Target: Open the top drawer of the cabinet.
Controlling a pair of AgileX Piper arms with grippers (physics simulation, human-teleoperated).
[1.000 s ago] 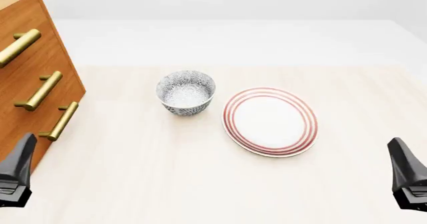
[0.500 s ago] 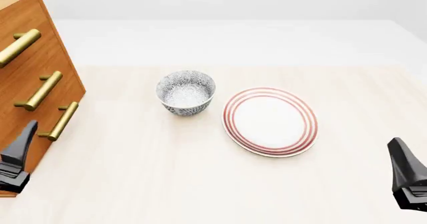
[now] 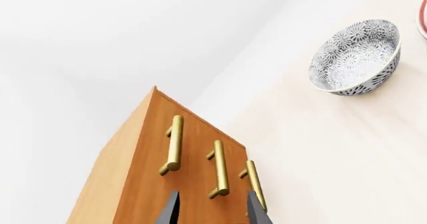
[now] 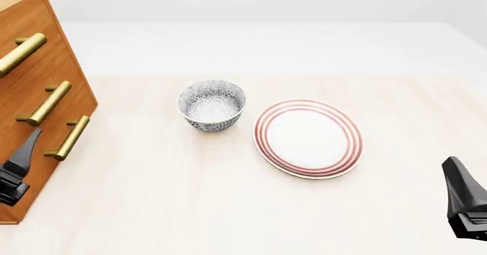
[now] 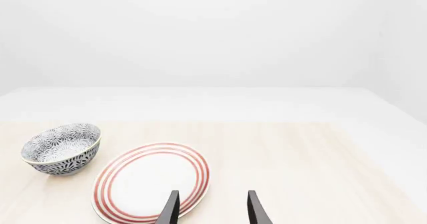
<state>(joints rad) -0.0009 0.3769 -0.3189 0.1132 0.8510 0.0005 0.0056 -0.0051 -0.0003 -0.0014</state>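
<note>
Basically nothing done yet: top drawer (image 4: 34, 35) sits flush in the cabinet (image 4: 45, 101) at the table's left edge, all three fronts closed. Left gripper (image 3: 212, 211) has fingers spread, holding nothing, aimed at the handles but short of contact. Right gripper (image 5: 212, 209) parted, empty, idle near the plate (image 5: 152, 181). Top drawer handle (image 4: 20, 53) runs horizontally along the front, which faces right toward the bowl (image 4: 212, 104). Left: reach, grip, pull.
</note>
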